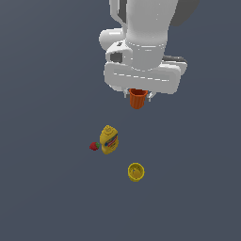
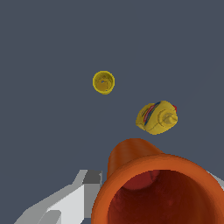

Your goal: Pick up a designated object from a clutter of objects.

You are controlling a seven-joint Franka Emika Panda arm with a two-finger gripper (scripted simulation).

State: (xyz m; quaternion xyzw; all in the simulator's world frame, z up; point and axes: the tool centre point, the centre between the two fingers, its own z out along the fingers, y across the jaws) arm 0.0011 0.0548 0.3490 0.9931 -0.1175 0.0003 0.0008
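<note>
The orange-red tapered cup [image 1: 137, 99] hangs from under the white hand, held between the fingers of my gripper [image 1: 137, 95], well above the floor. In the wrist view the cup [image 2: 153, 183] fills the near part of the picture, its open mouth toward the camera, with one grey finger [image 2: 74, 197] beside it. The yellow cup [image 1: 135, 172] stands on the floor; it also shows in the wrist view [image 2: 103, 82]. The yellow mustard bottle [image 1: 108, 140] stands on the floor with the tiny red strawberry [image 1: 94, 146] touching its side.
The mustard bottle [image 2: 156, 117] shows in the wrist view, cap toward the camera, with a sliver of the strawberry [image 2: 174, 107] behind it. The floor [image 1: 47, 188] is plain dark grey. The white arm [image 1: 141, 28] rises out of the top of the exterior view.
</note>
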